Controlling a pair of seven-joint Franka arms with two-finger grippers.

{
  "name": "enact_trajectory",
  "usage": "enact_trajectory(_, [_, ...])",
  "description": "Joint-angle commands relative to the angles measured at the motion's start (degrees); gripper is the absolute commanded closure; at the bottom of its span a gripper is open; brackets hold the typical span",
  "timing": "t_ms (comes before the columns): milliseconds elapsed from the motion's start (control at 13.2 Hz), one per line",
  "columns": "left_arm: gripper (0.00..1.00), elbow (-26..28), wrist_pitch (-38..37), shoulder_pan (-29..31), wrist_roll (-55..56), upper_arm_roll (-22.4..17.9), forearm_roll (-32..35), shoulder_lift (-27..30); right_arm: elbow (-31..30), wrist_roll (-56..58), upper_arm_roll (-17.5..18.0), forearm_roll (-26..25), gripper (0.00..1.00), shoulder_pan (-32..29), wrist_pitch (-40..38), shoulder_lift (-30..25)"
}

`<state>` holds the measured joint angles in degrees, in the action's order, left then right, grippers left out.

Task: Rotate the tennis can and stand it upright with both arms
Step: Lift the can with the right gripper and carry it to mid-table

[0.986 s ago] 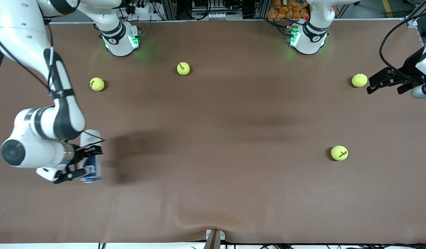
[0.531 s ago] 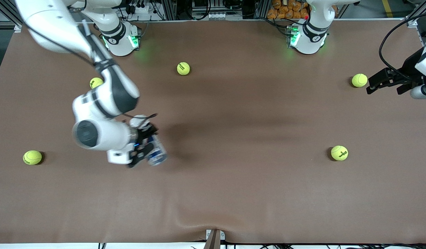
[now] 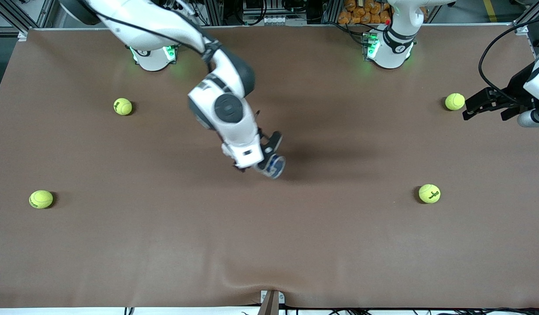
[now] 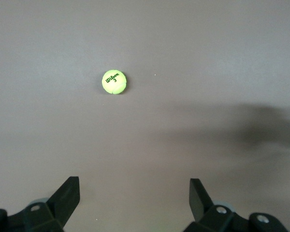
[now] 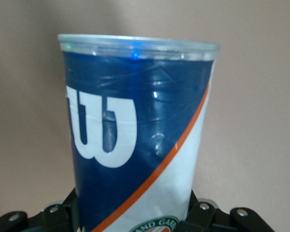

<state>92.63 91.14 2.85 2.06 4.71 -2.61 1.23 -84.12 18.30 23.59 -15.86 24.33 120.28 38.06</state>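
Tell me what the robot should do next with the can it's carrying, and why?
Probably the right gripper should bring the tennis can a little more toward the left arm's end and hold it there. It is shut on the can over the middle of the table, while the left gripper waits open near a tennis ball, too far off to help turn the can.

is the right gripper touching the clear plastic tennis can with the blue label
Touching. In the right wrist view the right gripper clamps both sides of the tennis can, which is held in the air.
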Motion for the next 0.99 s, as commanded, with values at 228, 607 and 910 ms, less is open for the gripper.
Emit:
enact_trajectory(228, [0.0,-0.7,-0.6,0.8,-0.8,0.3,-2.2,-1.0,0.6,-1.6,-4.5,-14.7,0.14,11.6,4.8,7.7])
enact_trajectory(607, [0.0,-0.8,-0.6,0.8,-0.7,0.0,-4.7,-1.4,1.2,-2.7,-9.4,-15.8,0.0,16.7,6.9,8.7])
enact_trajectory(910, [0.0,-0.9,-0.6,0.8,-0.7,0.0,-6.3,-2.1,2.2,-2.7,-7.2,-13.2,0.0,16.7,4.1,4.4])
